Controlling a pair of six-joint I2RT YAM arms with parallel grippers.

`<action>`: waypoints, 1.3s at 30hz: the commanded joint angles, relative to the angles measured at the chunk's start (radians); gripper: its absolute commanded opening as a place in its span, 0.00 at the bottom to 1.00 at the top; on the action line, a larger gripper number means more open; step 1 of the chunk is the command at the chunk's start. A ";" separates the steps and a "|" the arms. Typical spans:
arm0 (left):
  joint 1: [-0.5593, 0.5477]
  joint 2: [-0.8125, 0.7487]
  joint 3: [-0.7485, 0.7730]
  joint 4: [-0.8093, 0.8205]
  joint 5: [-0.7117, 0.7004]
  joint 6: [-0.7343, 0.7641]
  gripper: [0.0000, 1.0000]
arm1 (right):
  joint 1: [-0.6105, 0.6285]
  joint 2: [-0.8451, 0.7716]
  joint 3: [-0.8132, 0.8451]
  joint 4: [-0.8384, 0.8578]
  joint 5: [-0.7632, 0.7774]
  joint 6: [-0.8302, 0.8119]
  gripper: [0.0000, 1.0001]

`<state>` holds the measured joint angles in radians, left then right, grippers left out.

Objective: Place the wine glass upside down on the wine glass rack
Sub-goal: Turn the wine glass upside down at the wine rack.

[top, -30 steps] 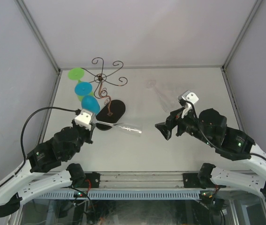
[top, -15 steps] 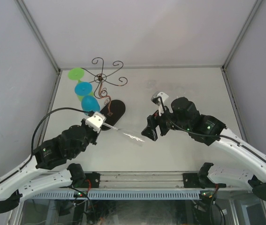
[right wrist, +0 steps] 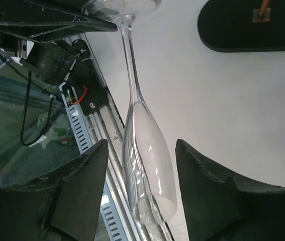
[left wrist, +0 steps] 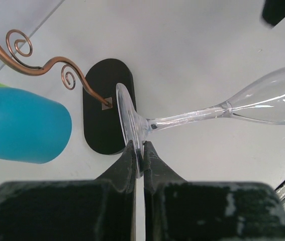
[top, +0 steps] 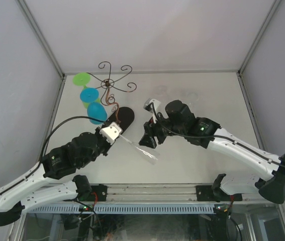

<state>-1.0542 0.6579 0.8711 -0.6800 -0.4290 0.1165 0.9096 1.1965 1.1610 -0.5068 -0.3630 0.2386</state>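
Clear glass is what everything turns on: the wine glass (top: 141,150) lies nearly level in the air above the table, between the two arms and well short of the wine glass rack (top: 110,83). The left gripper (left wrist: 141,150) is pinched tight on the rim of its round foot, and the stem and bowl stick out toward the right arm. The right gripper (right wrist: 141,150) is just short of the bowl with its jaws parted. A gap shows on one side at least, so I would not call it a grip.

As I read it, the task is about midway. The glass is off the table, but it has not been turned bowl-down or hung on any scroll arm — this looks like a handover between the arms. Left to do: take hold by the bowl, free the foot, invert the glass, and slide the stem into an open curl.

The rack stands at the back left on its black oval base (top: 120,118), with blue glasses (top: 97,111) and a green piece (top: 81,78) bunched on its left side. The curls on its right side look free.

The table (top: 202,100) is a flat, matt white sheet. Pale grey panels in aluminium framing wall it in, and a metal rail (top: 147,191) runs along the near edge.
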 commanded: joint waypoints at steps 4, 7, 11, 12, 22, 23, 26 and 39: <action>-0.006 -0.009 0.006 0.077 0.079 0.025 0.00 | 0.065 0.113 0.068 0.119 -0.072 -0.036 0.52; -0.006 -0.013 0.003 0.079 0.101 0.029 0.00 | 0.074 0.146 0.087 0.126 -0.081 -0.048 0.47; -0.006 -0.015 -0.003 0.080 0.127 0.034 0.00 | 0.079 0.182 0.114 0.104 -0.085 -0.077 0.42; -0.006 -0.014 -0.004 0.079 0.132 0.035 0.00 | 0.080 0.188 0.119 0.098 -0.086 -0.081 0.41; -0.007 -0.019 -0.006 0.080 0.151 0.036 0.00 | 0.083 0.236 0.131 0.093 -0.092 -0.094 0.34; -0.006 -0.018 -0.007 0.080 0.153 0.037 0.00 | 0.084 0.238 0.132 0.093 -0.092 -0.094 0.34; -0.006 -0.017 -0.006 0.080 0.153 0.037 0.00 | 0.084 0.248 0.136 0.094 -0.098 -0.096 0.32; -0.006 -0.016 -0.008 0.079 0.148 0.037 0.00 | 0.090 0.282 0.154 0.087 -0.109 -0.104 0.22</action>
<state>-1.0546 0.6533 0.8692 -0.6662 -0.2989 0.1440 0.9924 1.4773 1.2709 -0.4454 -0.4603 0.1547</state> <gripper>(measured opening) 0.043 0.242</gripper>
